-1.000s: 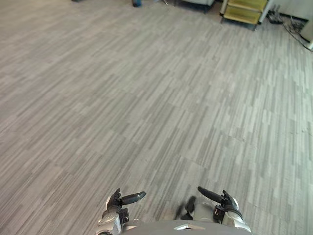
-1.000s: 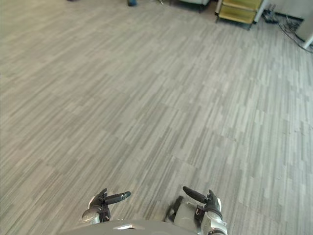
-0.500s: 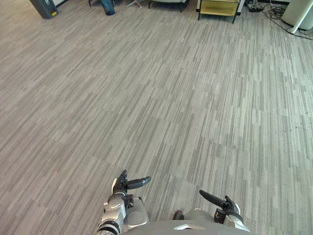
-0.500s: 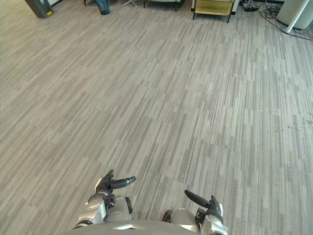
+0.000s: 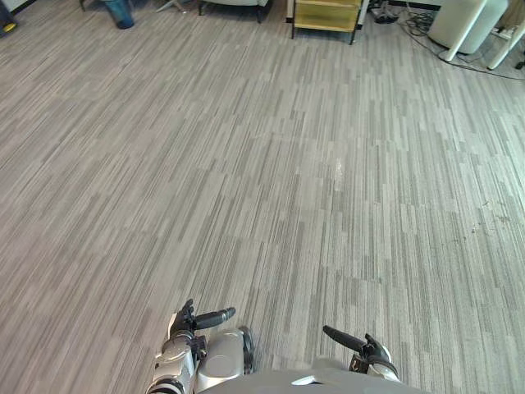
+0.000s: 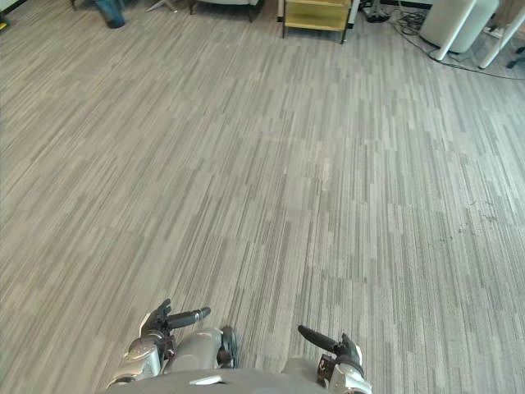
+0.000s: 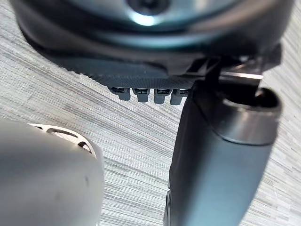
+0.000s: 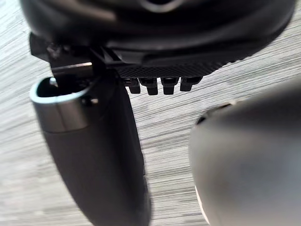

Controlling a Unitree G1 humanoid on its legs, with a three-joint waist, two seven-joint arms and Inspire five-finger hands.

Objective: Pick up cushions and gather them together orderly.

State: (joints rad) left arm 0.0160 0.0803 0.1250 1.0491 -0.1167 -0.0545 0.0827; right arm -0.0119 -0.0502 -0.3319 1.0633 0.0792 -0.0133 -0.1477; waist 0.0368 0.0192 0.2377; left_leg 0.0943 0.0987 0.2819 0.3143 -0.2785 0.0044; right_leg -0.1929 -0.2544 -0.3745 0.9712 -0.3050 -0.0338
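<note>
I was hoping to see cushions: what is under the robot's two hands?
Grey striped carpet lies under the left hand and right hand, both open and empty. The hands themselves cover some floor.

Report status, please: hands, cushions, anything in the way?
Left hand open, empty. Right hand open, empty. No cushion picked up yet. Yellow cabinet far ahead.

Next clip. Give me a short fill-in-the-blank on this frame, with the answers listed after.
1. The left hand and the right hand hang low over the floor, both open and holding ____.
2. The floor is covered in striped carpet whose colour is ____.
3. At the far edge, the yellow shelf unit stands on the robot's ____ of the white stand.
Missing words: nothing; grey; left.
</note>
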